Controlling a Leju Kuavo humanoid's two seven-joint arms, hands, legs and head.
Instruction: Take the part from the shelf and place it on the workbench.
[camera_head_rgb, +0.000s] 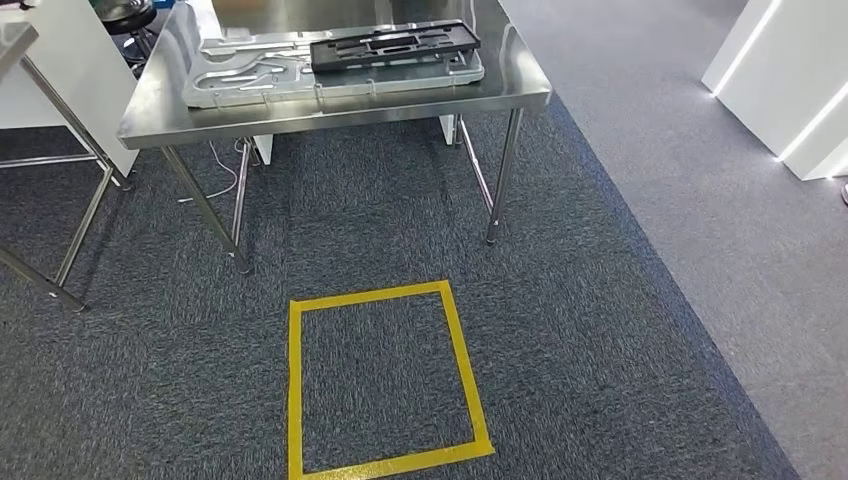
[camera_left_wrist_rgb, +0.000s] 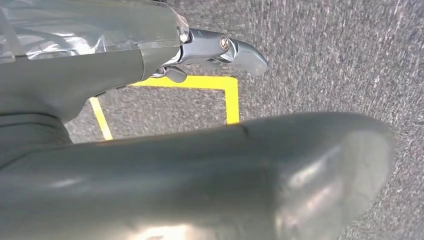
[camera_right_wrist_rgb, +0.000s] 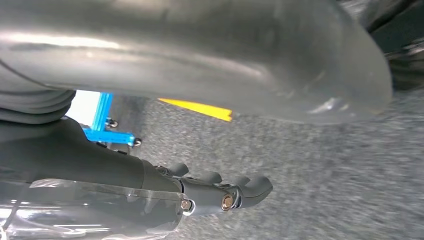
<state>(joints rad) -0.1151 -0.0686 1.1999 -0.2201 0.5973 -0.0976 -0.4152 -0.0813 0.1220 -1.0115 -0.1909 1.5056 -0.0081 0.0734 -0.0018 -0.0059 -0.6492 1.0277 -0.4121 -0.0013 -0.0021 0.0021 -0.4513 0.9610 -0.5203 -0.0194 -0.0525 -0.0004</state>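
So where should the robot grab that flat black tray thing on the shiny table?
Probably the black part's long near edge, coming from the table's front. It lies flat on a grey panel, overhanging slightly at the right end, so fingers might slip under there.

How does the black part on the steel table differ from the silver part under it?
The black part is dark, matte and smaller; the silver part is pale, shiny and wider. The black part lies on top, toward one end; the silver part rests on the steel table. Both are flat panels with cutouts.
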